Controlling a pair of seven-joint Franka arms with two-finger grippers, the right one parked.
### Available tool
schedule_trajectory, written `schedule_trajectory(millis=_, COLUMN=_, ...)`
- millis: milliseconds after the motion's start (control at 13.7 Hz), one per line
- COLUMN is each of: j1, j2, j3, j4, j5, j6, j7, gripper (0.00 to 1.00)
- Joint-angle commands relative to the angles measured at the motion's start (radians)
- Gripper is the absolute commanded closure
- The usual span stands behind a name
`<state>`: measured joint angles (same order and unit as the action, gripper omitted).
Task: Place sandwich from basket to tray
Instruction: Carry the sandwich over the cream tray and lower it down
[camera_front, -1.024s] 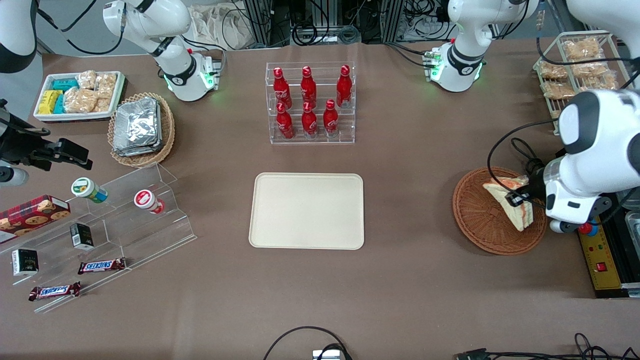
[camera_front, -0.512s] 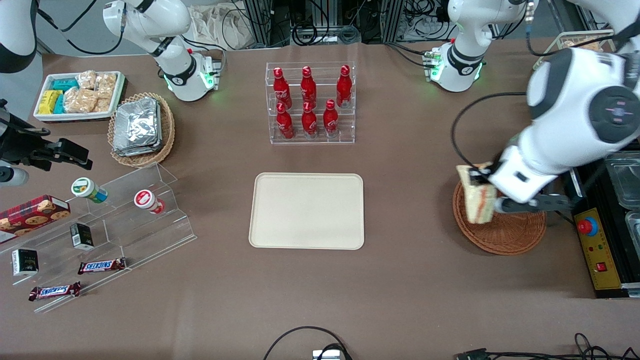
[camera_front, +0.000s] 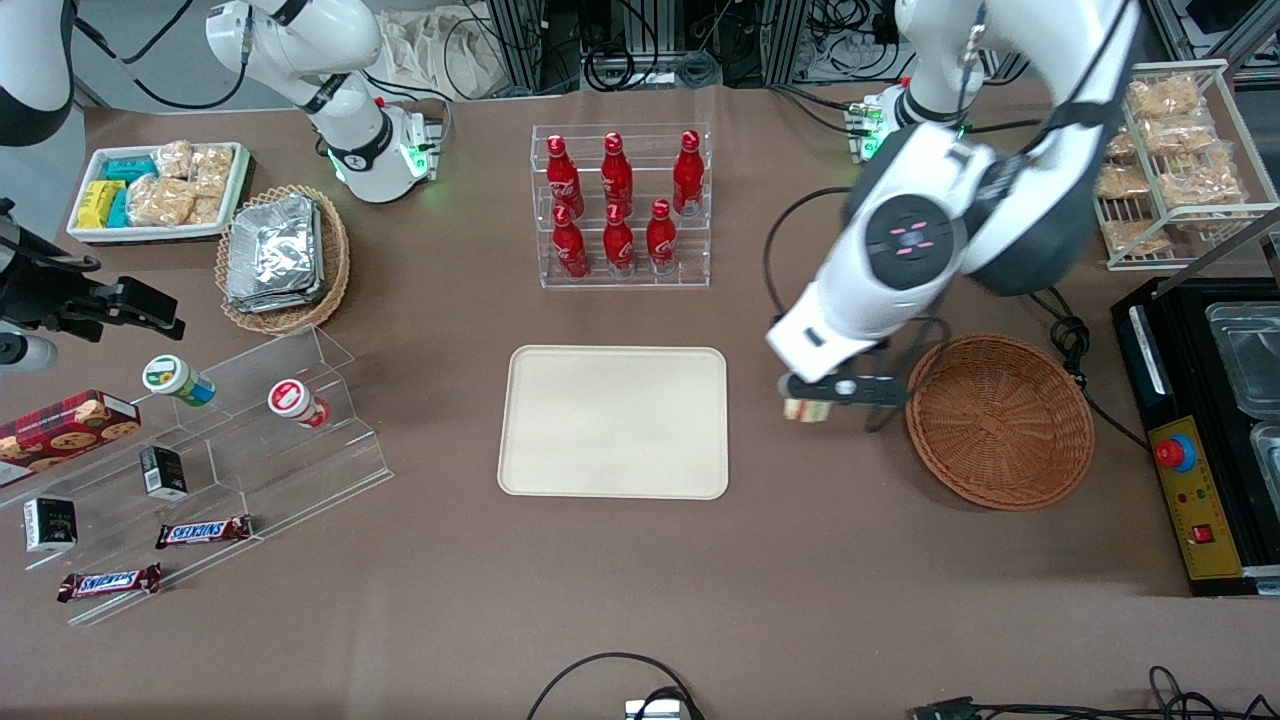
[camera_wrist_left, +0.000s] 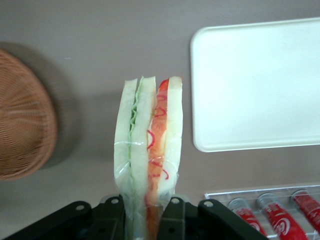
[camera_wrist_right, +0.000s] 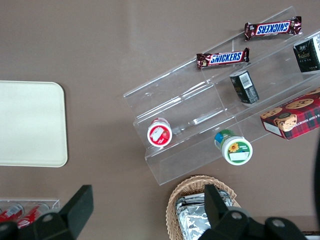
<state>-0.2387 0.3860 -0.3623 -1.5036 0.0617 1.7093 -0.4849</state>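
My left gripper (camera_front: 812, 398) is shut on the sandwich (camera_wrist_left: 148, 145), a wrapped wedge of pale bread with green and orange-red filling, and holds it above the bare table between the tray and the basket. Only a small bit of the sandwich (camera_front: 805, 410) shows under the arm in the front view. The round reddish-brown wicker basket (camera_front: 1000, 420) holds nothing that I can see; its edge shows in the left wrist view (camera_wrist_left: 25, 130). The cream tray (camera_front: 614, 421) lies flat and bare at mid-table and also shows in the left wrist view (camera_wrist_left: 260, 85).
A clear rack of red bottles (camera_front: 620, 205) stands farther from the front camera than the tray. A wire rack of bagged snacks (camera_front: 1165, 150) and a black box (camera_front: 1205, 440) sit at the working arm's end. A clear stepped stand (camera_front: 230, 440) with snacks sits toward the parked arm's end.
My gripper lifted the sandwich out of the basket and carried it sideways toward the tray; it now hangs over the table between the two.
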Motion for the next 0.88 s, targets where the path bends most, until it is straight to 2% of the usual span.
schedule_trajectory(millis=0, j1=-0.062, j2=0.111, j3=0.005, j4=0.046, j5=0.021, j6=0.068, j7=-0.072, gripper=1.00)
schedule_trajectory(millis=146, j1=-0.100, j2=0.175, j3=0.006, j4=0.058, j5=0.023, j6=0.139, j7=-0.121, gripper=1.00)
schedule_trajectory(millis=439, j1=-0.149, j2=0.321, j3=0.009, j4=0.153, j5=0.055, j6=0.165, j7=-0.152, gripper=1.00)
schedule_trajectory(millis=805, j1=-0.182, j2=0.415, j3=0.014, j4=0.160, j5=0.092, j6=0.271, j7=-0.212, gripper=1.00)
